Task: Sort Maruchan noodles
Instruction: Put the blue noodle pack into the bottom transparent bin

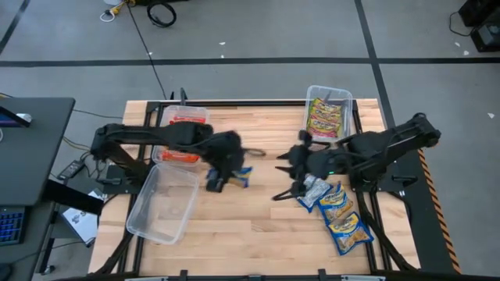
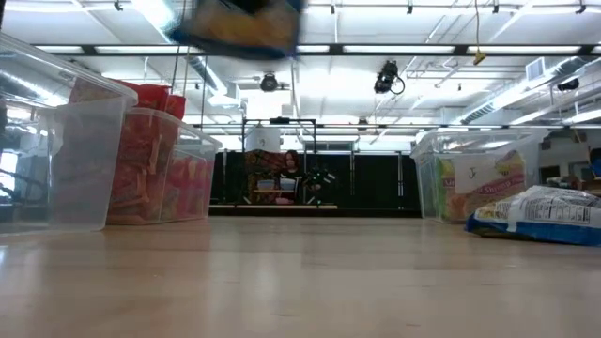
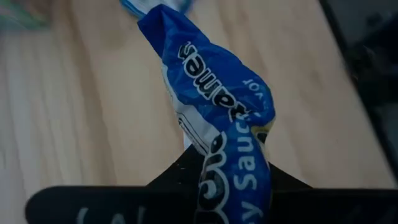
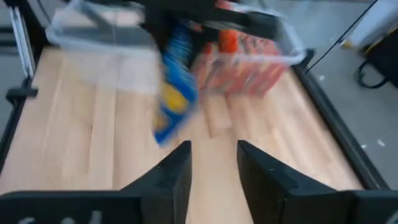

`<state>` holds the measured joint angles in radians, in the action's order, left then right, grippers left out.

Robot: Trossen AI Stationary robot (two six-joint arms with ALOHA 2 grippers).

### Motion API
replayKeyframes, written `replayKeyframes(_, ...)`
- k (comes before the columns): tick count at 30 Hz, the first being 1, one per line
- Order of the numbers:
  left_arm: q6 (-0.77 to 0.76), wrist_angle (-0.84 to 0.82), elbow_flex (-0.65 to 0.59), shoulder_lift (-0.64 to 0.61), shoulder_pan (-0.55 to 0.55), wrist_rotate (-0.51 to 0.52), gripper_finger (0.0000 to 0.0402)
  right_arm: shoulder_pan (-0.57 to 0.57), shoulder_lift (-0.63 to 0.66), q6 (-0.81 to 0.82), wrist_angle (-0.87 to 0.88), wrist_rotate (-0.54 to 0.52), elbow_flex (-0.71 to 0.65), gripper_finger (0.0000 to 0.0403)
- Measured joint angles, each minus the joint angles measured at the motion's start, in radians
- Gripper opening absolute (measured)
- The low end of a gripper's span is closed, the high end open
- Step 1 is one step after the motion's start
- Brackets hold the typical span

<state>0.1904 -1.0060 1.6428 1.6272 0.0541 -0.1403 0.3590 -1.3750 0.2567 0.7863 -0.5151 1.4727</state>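
My left gripper (image 1: 223, 179) is shut on a blue-and-yellow Maruchan noodle packet (image 1: 242, 176) above the middle of the table. The low view shows that packet (image 2: 239, 23) high above the wood. My right gripper (image 4: 213, 149) stands open a little to the right of it, with nothing between its fingers. More blue-and-yellow packets (image 1: 340, 211) lie flat in a loose pile on the table's right side. Orange-red packets (image 1: 185, 136) fill the far left bin. Pink and green-yellow packets (image 1: 326, 117) lie in the far right bin. My left gripper pinches one end of the blue packet (image 3: 231, 177) between its two fingers. The crinkled wrapper is bunched where the fingers meet it. In the right wrist view the packet (image 4: 174, 93) hangs below the gripper, tilted. It is clear of the table.
An empty clear bin (image 1: 164, 201) stands at the near left, beside the held packet. Bare wood lies in the middle (image 1: 258, 218) between the two arms. The pile of blue packets lies close under the right arm.
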Motion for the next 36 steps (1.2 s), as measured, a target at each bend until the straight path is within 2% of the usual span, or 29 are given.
replayKeyframes(4,-0.064,-0.210,0.021,-0.077,0.101,0.054,0.0063,0.019,0.056,0.025,0.008,-0.065,0.000,0.0147)
replayKeyframes(8,-0.205,-0.418,0.018,-0.120,0.236,0.125,0.0055,0.023,0.069,0.032,0.008,-0.080,0.000,0.0146)
replayKeyframes(12,-0.365,-0.550,0.018,-0.163,0.379,0.231,0.0057,0.027,0.053,0.040,0.009,-0.076,0.000,0.0147)
replayKeyframes(14,-0.462,-0.566,0.016,-0.202,0.439,0.285,0.0058,0.032,0.036,0.055,0.008,-0.060,-0.001,0.0146)
replayKeyframes(18,-0.718,-0.566,-0.078,-0.346,0.547,0.369,0.0055,0.050,0.005,0.107,0.009,-0.037,-0.001,0.0146)
replayKeyframes(22,-0.882,-0.561,-0.271,-0.493,0.654,0.431,0.0055,0.077,-0.024,0.149,0.008,-0.040,-0.001,0.0146)
replayKeyframes(25,-0.889,-0.509,-0.416,-0.556,0.671,0.444,0.0055,0.094,-0.039,0.184,0.008,-0.040,-0.001,0.0145)
replayKeyframes(27,-0.850,-0.409,-0.503,-0.574,0.661,0.448,0.0055,0.103,-0.046,0.202,0.009,-0.040,-0.001,0.0145)
replayKeyframes(32,-0.651,-0.109,-0.684,-0.580,0.591,0.443,0.0060,0.109,-0.046,0.238,0.009,-0.040,-0.002,0.0145)
replayKeyframes(36,-0.510,0.106,-0.818,-0.579,0.489,0.418,0.0058,0.108,-0.046,0.241,0.008,-0.042,-0.002,0.0145)
